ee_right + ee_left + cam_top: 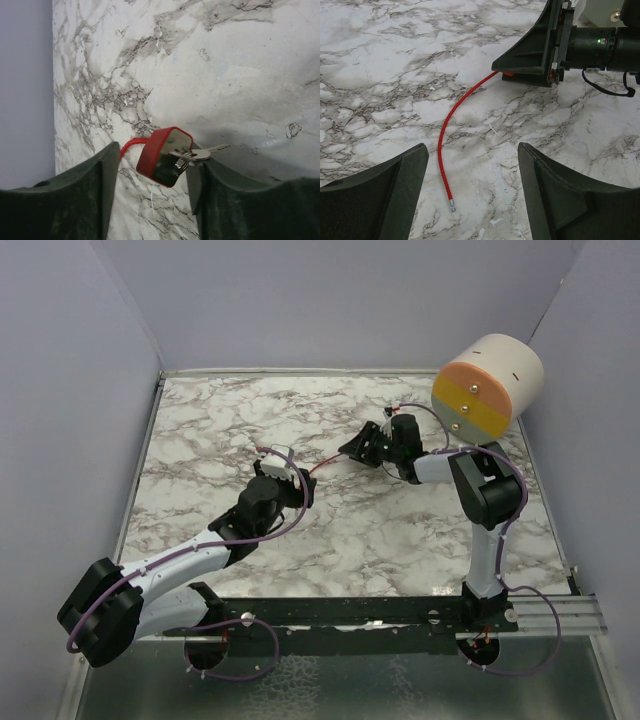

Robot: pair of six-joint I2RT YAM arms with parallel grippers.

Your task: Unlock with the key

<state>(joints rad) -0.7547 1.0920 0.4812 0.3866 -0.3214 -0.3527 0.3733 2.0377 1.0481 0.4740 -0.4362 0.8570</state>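
A red padlock (pixel 162 155) lies tilted on the marble between my right gripper's (pixel 152 150) fingers. A silver key (pixel 207 151) on a ring sticks out of its metal face toward the right finger. The jaws stand open, with a gap on the lock's left side. The lock's red cable (pixel 451 116) runs across the table. Its loose metal tip (pixel 452 206) lies free, just inside the left finger of my open left gripper (pixel 472 150). From above, the left gripper (pixel 290 472) and right gripper (pixel 358 445) face each other, with the cable (pixel 325 466) between them.
A white cylinder (pixel 487 388) with an orange and yellow face stands at the back right, close behind the right arm. Pale walls enclose the marble table (pixel 220 430) on three sides. A black rail (pixel 350 610) runs along the near edge.
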